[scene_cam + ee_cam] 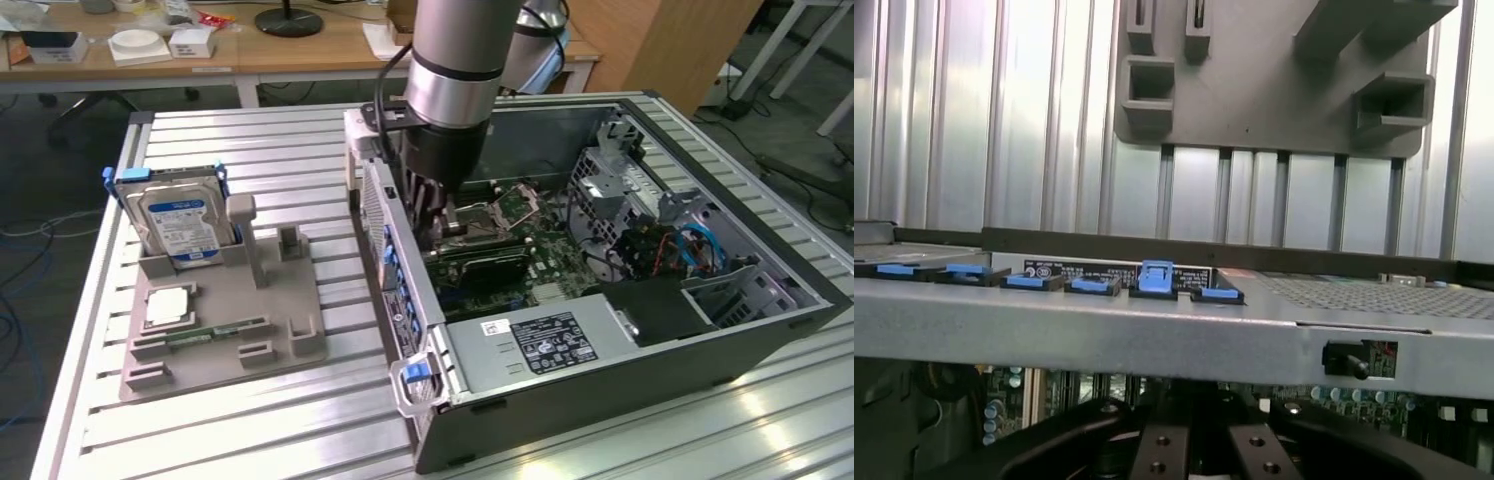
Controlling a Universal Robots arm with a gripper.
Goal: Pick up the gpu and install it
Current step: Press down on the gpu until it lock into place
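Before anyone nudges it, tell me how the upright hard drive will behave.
The hard drive looks like a rigid metal box, so it is probably stiff and dense. Standing on edge in the grey holder, it may tip if pushed.

Ribbed aluminium table (267,150) carries two items. Grey holder tray (220,320) sits toward the exterior view's left; open computer case (601,370) lies just beside it, right

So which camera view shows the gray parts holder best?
The exterior view: the whole gray parts holder is visible there, with the hard drive standing in it. The wrist view gives one end of it, beyond the case wall.
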